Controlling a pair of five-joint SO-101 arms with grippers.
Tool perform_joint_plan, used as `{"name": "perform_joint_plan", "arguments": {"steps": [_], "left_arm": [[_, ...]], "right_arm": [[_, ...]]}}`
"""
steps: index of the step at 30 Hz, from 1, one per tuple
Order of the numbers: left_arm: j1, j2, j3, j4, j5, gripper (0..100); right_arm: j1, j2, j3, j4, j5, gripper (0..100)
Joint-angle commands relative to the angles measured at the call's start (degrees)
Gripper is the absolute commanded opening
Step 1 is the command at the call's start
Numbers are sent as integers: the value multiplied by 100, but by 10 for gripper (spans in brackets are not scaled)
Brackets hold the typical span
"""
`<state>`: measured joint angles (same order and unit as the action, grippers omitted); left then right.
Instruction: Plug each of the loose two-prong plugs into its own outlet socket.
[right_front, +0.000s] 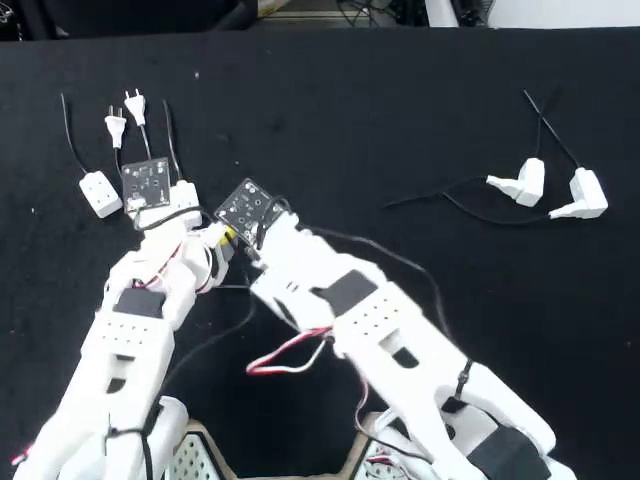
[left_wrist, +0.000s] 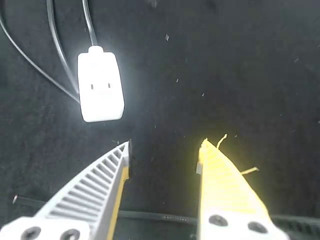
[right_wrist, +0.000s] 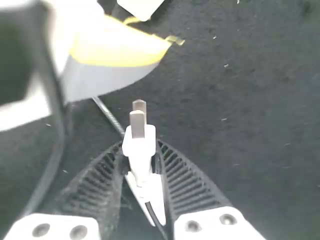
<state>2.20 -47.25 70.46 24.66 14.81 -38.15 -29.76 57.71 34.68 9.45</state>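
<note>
Right hand (right_wrist: 141, 149) clamps the plug (right_wrist: 139, 131), its prongs jutting out ahead.

The left arm (right_front: 130, 340) and right arm (right_front: 400, 345) are white plastic with black panels, rows of small holes and loose red and white wires (right_front: 290, 357). The left hand (left_wrist: 162, 150) has one ribbed white finger (left_wrist: 95, 180) and one yellow finger (left_wrist: 225, 182). The right hand (right_wrist: 140, 150) has dark ribbed fingers (right_wrist: 190, 185) on a white base with screws (right_wrist: 227, 219).

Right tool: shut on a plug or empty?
Shut on the white two-prong plug: the right tool clamps its body from both sides; both prongs are bare, in no socket.
</note>
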Motion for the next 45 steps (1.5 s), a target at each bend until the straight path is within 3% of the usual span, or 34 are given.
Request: {"name": "perform_joint_plan", "arguments": {"steps": [1,5,12,18,23,30,45], "left_arm": [[-4,-686,101,-97,114,220],[-13,-730,119,-97,510,220],[4,-730,171,-114,510,220],[13,-730,629,-923,510,220],[215,-730,690,-949,501,220],[497,-730,716,-949,-35,220],[497,-730,716,-949,-105,220]], "right_arm": [[-290,13,277,-624,-413,11],[-360,13,391,-905,-440,11],[-378,-110,400,-958,-492,11],[-475,-1059,884,-985,-835,11],[-580,-1534,1262,-1134,-835,11],[-545,-1587,1701,-1881,-835,11],[-167,-3468,2062,-1160,-835,10]]}}
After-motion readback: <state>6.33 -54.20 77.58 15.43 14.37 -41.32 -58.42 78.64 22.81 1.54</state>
